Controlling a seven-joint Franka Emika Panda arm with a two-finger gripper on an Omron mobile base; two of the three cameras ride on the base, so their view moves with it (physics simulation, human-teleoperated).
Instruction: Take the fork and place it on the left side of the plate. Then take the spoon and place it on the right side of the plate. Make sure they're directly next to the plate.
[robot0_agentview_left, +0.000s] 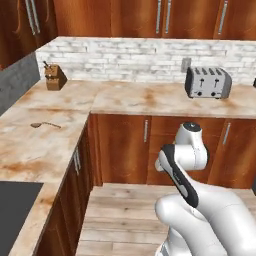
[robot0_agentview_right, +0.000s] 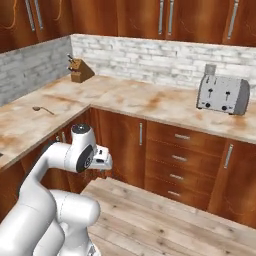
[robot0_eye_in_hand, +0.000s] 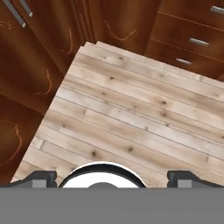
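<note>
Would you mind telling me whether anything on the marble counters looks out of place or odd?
Only the small dark-brown spoon stands out: it lies alone on the left marble counter, no plate beside it. The wooden knife block and silver toaster stand upright by the brick wall.

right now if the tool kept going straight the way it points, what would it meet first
Most likely the wooden floor. The hand view looks down along the open tool at bare planks, with cabinet fronts off to the sides. Nothing seems to stand between, though depth is hard to judge.
</note>
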